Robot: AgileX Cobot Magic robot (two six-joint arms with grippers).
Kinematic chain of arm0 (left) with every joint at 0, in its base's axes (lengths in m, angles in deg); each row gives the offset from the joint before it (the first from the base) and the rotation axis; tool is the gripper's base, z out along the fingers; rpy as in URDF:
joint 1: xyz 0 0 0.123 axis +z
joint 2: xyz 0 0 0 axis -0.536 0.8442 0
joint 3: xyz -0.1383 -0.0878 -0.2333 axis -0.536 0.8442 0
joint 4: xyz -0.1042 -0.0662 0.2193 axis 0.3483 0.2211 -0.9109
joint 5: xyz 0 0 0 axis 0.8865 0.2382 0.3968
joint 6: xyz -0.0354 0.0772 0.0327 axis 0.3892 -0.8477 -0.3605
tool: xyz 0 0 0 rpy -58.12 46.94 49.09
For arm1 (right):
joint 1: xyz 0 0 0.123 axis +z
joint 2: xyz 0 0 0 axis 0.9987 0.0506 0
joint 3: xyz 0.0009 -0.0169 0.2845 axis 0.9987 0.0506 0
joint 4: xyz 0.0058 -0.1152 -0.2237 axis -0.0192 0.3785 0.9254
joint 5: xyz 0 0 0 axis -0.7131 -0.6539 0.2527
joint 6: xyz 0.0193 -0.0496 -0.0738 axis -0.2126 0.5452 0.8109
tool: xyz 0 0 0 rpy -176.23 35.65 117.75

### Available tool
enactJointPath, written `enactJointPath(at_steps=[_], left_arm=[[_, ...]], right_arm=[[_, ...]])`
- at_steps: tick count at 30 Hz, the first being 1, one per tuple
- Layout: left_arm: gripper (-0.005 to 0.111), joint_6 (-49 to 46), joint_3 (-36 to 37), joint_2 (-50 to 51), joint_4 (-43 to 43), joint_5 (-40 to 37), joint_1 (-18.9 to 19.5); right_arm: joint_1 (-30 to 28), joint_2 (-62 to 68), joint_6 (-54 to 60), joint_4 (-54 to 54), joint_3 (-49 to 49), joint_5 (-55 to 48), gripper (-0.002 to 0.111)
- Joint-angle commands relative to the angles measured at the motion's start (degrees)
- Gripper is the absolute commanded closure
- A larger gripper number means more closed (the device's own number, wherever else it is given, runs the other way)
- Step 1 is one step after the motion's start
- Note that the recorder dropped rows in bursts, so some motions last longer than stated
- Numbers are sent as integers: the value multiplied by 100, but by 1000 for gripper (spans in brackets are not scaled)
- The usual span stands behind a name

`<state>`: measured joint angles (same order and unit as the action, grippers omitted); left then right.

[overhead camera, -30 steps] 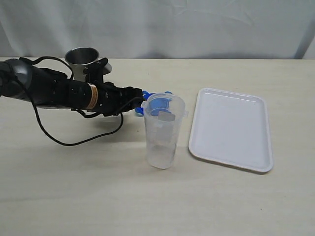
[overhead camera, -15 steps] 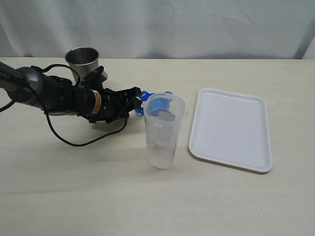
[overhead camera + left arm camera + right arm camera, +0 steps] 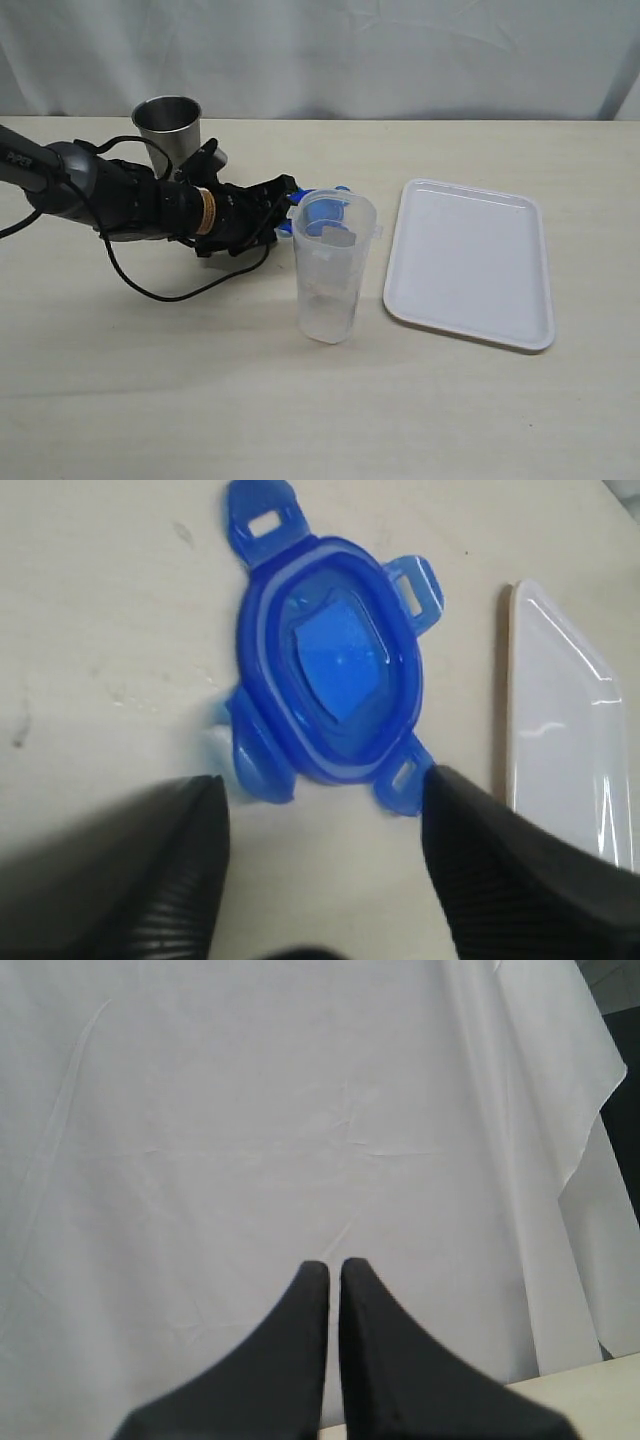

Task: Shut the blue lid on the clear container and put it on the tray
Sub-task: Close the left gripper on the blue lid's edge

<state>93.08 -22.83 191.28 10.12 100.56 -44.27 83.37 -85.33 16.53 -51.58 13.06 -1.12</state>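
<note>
- While the left hand [image 3: 284,203] is lying low over the desk [image 3: 200,400] at centre left of the exterior frame, its two fingers [image 3: 150,870] are standing apart, released and gripping nothing.
- The blue lid [image 3: 330,675] is lying flat on the desk just ahead of those fingers. Its nearest flaps are sitting just beside the fingertips, and I cannot tell whether they are touching.
- Seen from the exterior camera, the lid is showing just behind the upper part of the clear container [image 3: 328,285], partly through its translucent wall.
- The clear container is standing upright with its mouth uncovered near the middle of the frame, just right of the left hand.
- The tray [image 3: 470,262] is lying flat on the desk at centre right, near the container but apart from it.
- A steel cup [image 3: 167,122] is standing upright at the upper left, behind the left arm.
- The right hand [image 3: 333,1265] is showing only in its own wrist view. Its fingers are pressing together, clenched on nothing and pointing at a white cloth [image 3: 250,1110].
</note>
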Motion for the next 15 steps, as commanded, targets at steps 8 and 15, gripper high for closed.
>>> enactJointPath(at_steps=[8, 15], left_arm=[[67, 15, 0, 10, 322, -656, -100], [68, 29, -73, 165, 504, -99, -100]], right_arm=[[-17, -29, -7, -13, -16, -57, 104], [-17, -29, -7, -13, -16, -92, 104]])
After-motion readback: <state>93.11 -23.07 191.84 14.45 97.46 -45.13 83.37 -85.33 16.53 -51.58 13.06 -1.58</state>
